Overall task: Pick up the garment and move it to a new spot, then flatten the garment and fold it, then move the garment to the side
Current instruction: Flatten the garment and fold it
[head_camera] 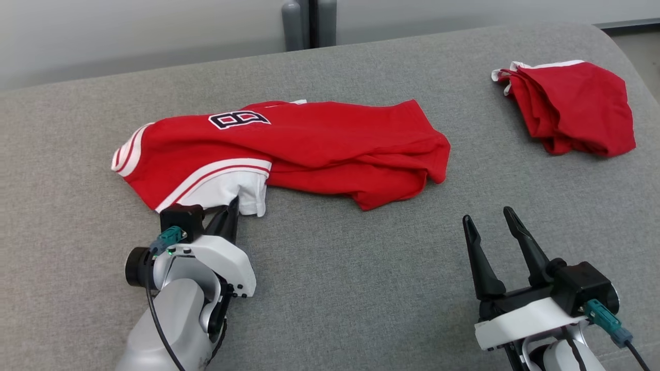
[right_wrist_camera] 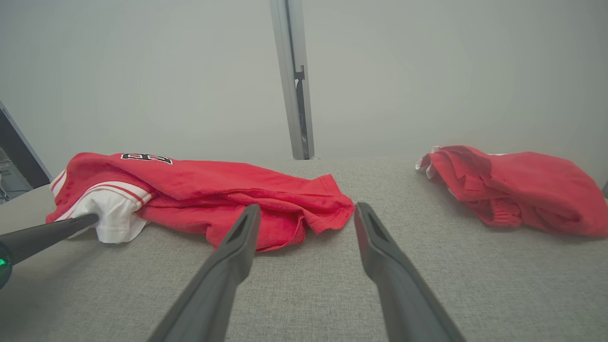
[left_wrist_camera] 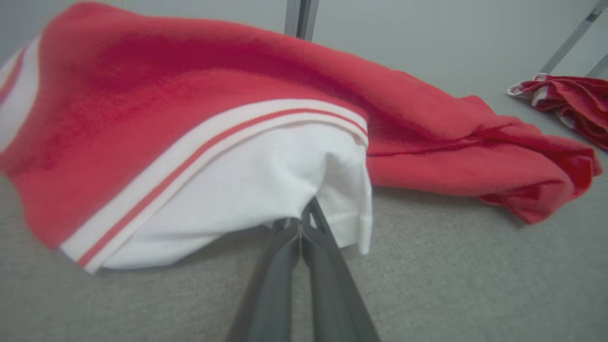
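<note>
Near the front edge of the grey padded top (head_camera: 335,309), on the left, the left gripper (head_camera: 234,203) had its two dark fingers pressed together. They pinched the edge of the white sleeve (head_camera: 232,188) of the red shirt (head_camera: 319,139), and the cloth bunched up at the tips. Near the front edge on the right, the right gripper (head_camera: 486,215) had its fingers wide apart. It held nothing and touched no cloth. The red shirt lay crumpled across the middle of the top, more to the left, with a black letter B (head_camera: 238,119) on it. By the far right corner lay another red cloth (head_camera: 572,103), folded up, well apart from the shirt.
</note>
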